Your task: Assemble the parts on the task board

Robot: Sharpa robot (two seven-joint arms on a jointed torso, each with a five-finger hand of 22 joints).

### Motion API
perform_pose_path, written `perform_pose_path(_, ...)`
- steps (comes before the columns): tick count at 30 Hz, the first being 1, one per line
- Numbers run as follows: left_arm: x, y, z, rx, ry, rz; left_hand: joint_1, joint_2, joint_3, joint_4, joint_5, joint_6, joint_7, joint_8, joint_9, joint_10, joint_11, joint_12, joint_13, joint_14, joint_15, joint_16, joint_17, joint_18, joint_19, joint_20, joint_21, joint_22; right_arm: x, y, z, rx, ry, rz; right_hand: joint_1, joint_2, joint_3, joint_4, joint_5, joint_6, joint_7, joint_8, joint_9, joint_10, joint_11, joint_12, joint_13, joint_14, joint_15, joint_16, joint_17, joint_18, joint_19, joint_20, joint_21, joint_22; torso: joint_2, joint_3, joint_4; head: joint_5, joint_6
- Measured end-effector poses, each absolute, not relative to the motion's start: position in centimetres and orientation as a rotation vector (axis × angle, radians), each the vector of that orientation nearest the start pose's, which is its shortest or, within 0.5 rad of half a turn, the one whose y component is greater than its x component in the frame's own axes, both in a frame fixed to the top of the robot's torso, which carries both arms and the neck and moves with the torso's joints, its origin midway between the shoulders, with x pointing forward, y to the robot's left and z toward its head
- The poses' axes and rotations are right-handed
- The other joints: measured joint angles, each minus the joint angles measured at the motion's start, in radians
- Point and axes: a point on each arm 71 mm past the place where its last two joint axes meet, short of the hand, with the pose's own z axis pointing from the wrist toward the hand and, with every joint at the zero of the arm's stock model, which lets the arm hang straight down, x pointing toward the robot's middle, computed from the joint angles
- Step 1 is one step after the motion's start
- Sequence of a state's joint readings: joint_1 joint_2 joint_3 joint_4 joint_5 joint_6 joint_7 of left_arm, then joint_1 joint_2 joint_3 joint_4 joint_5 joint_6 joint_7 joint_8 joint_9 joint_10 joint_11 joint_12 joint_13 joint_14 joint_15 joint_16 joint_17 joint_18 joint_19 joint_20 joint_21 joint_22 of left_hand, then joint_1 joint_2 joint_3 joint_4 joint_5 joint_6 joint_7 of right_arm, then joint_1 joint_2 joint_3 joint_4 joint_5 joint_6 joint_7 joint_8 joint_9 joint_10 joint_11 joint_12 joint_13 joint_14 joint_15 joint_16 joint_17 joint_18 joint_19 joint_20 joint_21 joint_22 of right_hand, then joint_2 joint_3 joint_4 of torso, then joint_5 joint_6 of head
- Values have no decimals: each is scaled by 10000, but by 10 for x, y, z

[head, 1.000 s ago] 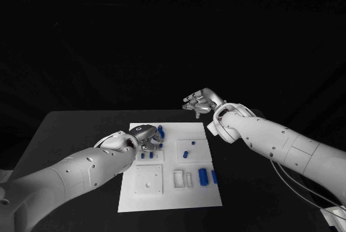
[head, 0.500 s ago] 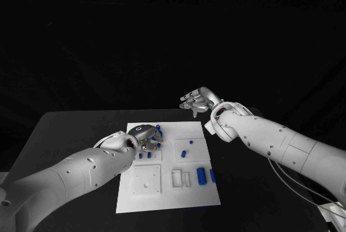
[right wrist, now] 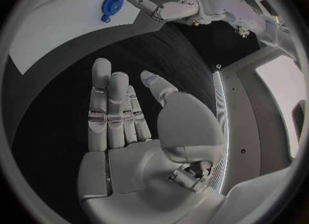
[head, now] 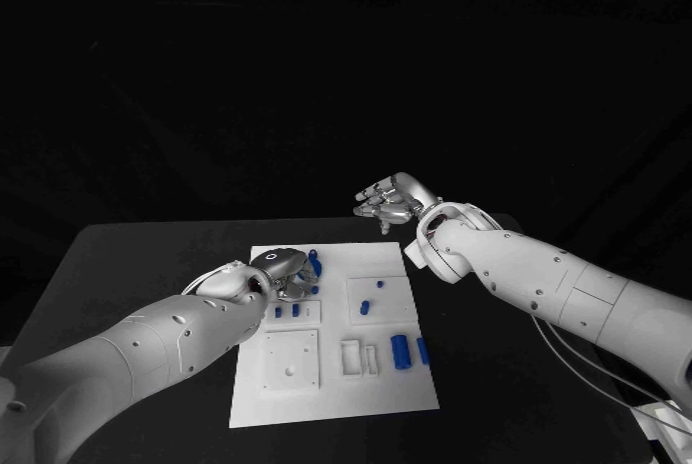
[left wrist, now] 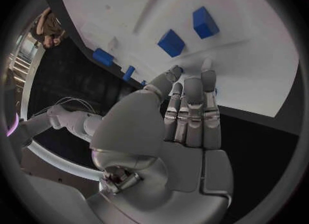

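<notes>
**Stock at this moment: hands and board**

- Left hand: I see it over the task board's far-left corner, fingers straight and together, holding nothing.
- Right hand: raised beyond the board's far edge, fingers together, empty.
- Blue parts: on the board, several just beside my left hand, others nearer me.

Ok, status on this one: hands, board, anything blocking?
Left hand low over task board, empty. Right hand raised beyond it, empty. Blue parts loose. Nothing blocking.
</notes>
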State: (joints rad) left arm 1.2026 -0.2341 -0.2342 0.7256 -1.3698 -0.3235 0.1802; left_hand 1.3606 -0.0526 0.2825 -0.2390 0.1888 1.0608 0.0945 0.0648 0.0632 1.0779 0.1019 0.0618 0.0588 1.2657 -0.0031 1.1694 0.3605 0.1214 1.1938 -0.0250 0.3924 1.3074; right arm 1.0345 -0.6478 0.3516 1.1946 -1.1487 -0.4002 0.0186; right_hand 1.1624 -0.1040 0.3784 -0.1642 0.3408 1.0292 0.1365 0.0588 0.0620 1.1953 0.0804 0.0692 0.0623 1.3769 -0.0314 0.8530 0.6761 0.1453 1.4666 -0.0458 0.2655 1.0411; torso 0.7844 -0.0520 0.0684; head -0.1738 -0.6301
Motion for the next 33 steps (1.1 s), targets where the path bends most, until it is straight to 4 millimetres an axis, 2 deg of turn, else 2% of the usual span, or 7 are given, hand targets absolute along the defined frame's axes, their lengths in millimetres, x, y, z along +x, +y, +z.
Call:
perform_pose_path(8, 570, 95, -260, 3732, 17085, -6280, 0, 0, 34, 34, -78, -70, -52, 0, 0, -59, 0, -12, 4, 47, -22, 39, 21, -4, 0, 0, 3, 29, 557, -223, -157, 4291, 14154, 8550, 0, 0, 0, 0, 0, 1, -1, 0, 0, 0, 0, 0, 0, 0, 0, 0, -28, 8, 0, 1, 34, -37, 72, 5, -48, 0, 28)
perform_pose_path(13, 571, 95, -259, 3745, 17073, -6273, 0, 0, 62, 62, -79, -345, -133, 0, -8, -19, -39, -1, 4, 121, -94, 109, 34, -69, 1, 0, 43, 40, 556, -222, -157, 4281, 14156, 8579, 0, 0, 0, 0, 0, 1, -2, 0, 0, 1, 0, 0, 1, 0, -1, -1, -28, 10, 0, 1, 34, -37, 103, 14, -52, -20, 34)
perform_pose_path(16, 571, 94, -259, 3752, 17068, -6278, 0, 0, 67, 67, -195, -564, -183, 0, -8, -15, -43, 1, 3, 192, -95, 109, 34, -133, 37, -36, 43, 30, 556, -221, -157, 4277, 14156, 8593, 0, 0, 0, 0, 0, 2, -3, 0, 0, 1, 0, 0, 1, 0, 0, -1, -27, 10, 0, 1, 34, -37, 106, 14, -52, -32, 29)
perform_pose_path(25, 571, 93, -259, 3753, 17078, -6270, 0, 0, 118, 118, -324, -661, -197, 0, -15, 52, -108, 12, -11, 225, -128, 109, 55, -196, 108, -37, 44, 22, 556, -220, -156, 4265, 14145, 8613, 0, 0, 0, 0, 0, 2, -4, 0, -1, 1, -1, 0, -4, -31, 31, 66, -72, 12, 0, 2, 36, -100, 106, 17, -58, -77, 12)
perform_pose_path(28, 571, 93, -259, 3750, 17094, -6262, 0, 0, 127, 189, -461, -650, -186, 0, -15, 105, -92, 12, -41, 225, -128, 109, 69, -122, 108, -37, 45, 23, 556, -220, -156, 4261, 14143, 8621, 0, 0, 0, 0, 0, 3, -4, 0, -1, 1, 0, 0, -7, -32, 31, 66, -71, 12, 0, 2, 36, -100, 106, 20, -58, -89, 5)
perform_pose_path(33, 572, 92, -258, 3745, 17137, -6255, 0, 0, 114, 258, -659, -247, 6, 0, -15, 312, -152, -4, -41, 298, -129, 194, 108, -49, 144, -72, 19, 26, 556, -220, -156, 4258, 14142, 8627, 0, 0, 28, 28, 0, 2, -4, 0, -1, 1, -1, 0, -7, -32, 31, 66, -103, 12, 0, 2, 79, -154, 105, 17, -56, -117, -2)
